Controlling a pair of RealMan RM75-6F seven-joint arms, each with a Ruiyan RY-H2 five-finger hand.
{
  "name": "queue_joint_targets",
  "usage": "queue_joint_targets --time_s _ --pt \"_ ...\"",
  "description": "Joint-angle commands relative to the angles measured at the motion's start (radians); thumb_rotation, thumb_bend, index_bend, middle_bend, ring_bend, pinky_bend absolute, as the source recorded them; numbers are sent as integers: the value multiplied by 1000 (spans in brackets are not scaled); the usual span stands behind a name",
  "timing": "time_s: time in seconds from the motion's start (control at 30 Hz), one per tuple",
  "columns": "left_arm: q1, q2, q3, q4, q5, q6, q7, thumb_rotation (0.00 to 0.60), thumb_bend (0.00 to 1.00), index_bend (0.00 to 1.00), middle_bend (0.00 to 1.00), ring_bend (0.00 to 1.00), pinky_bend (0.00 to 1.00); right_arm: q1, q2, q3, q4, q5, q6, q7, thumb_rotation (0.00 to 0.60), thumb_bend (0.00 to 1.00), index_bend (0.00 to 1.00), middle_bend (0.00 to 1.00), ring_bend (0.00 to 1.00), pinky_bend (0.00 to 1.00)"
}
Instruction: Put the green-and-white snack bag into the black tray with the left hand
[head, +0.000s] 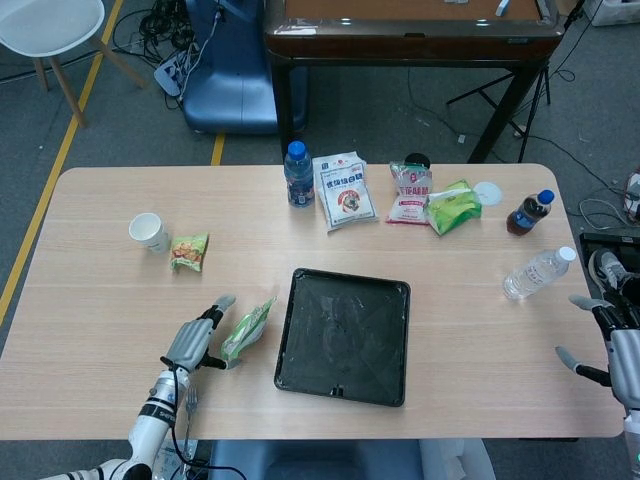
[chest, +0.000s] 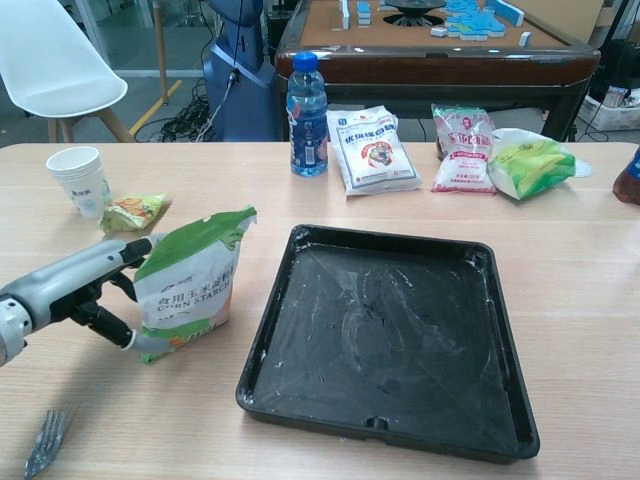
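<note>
The green-and-white snack bag stood at nine o'clock of the black tray. The left hand, fingers spread, touched it ungrasped; a push could topple it. The right hand rested released.

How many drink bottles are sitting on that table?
3. A blue-capped water bottle with a blue label stands at the far edge, a dark-drink bottle stands far right, and a clear plastic bottle stands near it.
</note>
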Motion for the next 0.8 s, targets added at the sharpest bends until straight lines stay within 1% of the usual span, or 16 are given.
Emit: queue_joint_targets --time_s 0.03,0.13,0.2,0.33,0.4,0.5,0.63,0.8 --pt "-23 -37 -18 40 -8 -10 -5 600 93 0 60 155 280 -2 1 1 2 1 1 3 600 10 297 354 185 240" --pt "-38 -68 -29 79 -7 -10 -9 600 93 1 78 168 302 -5 2 1 6 5 3 7 600 10 297 354 185 240" --pt "-43 -90 -37 105 -5 0 -15 600 93 32 115 199 332 -7 2 1 8 7 3 10 600 10 297 354 186 240" --pt "-55 -135 -44 169 4 16 -21 600 94 123 201 287 403 -11 2 1 13 11 4 17 600 10 297 354 185 240" --pt "-61 -152 -42 198 9 17 -19 600 94 184 242 324 435 -11 3 2 15 12 4 18 600 10 297 354 185 240" --pt "-66 -169 -40 232 17 22 -21 600 94 246 276 345 462 -12 3 2 17 12 5 21 600 10 297 354 185 240" --pt "-66 -192 -43 276 35 38 -62 600 95 333 334 383 507 -13 4 4 18 14 4 20 600 10 297 354 185 240" --pt "-71 -211 -43 330 50 34 -107 600 152 445 451 482 608 -13 5 5 15 15 4 16 600 10 297 354 185 240"
